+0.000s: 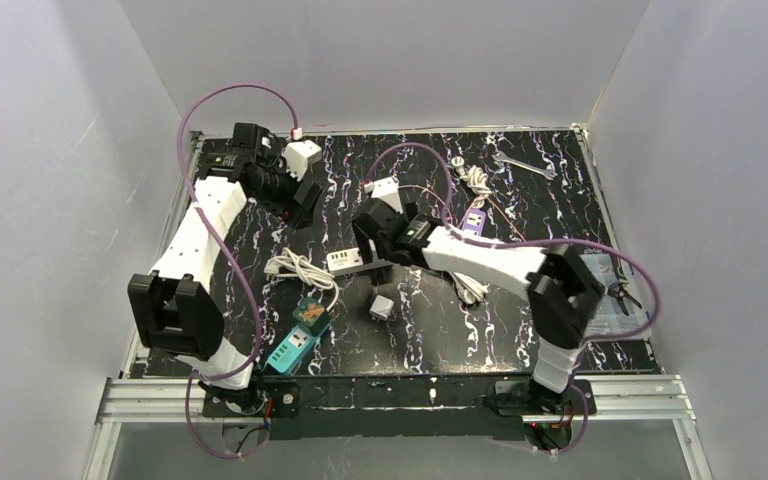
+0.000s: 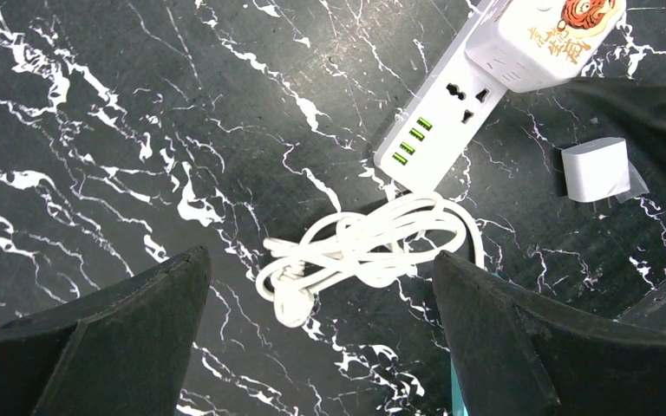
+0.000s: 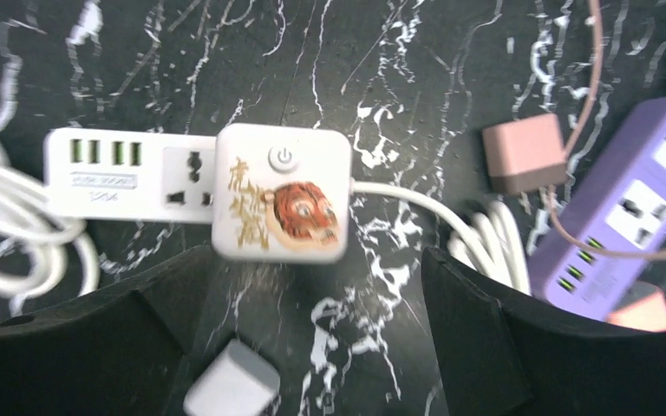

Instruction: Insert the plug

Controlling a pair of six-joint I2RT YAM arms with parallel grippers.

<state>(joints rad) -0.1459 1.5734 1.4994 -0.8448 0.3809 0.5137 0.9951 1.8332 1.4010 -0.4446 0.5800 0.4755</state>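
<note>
Plug cube (image 3: pixel 282 192), white with a tiger picture, sits on the right end of the white power strip (image 3: pixel 130 173) at centre frame in the right wrist view, its cable running off right. The top view hides the cube beneath the right gripper (image 3: pixel 316 269), whose fingers stand wide apart, below and either side of the cube, gripping nothing. That arm reaches from lower right to the table's centre. The left gripper (image 2: pixel 321 260), also spread wide and empty, hangs above the coiled white cable (image 2: pixel 364 251). Beside the tiger are gold Chinese characters, too blurred to read, and above them a power symbol; the strip's grey label is unreadable.
</note>
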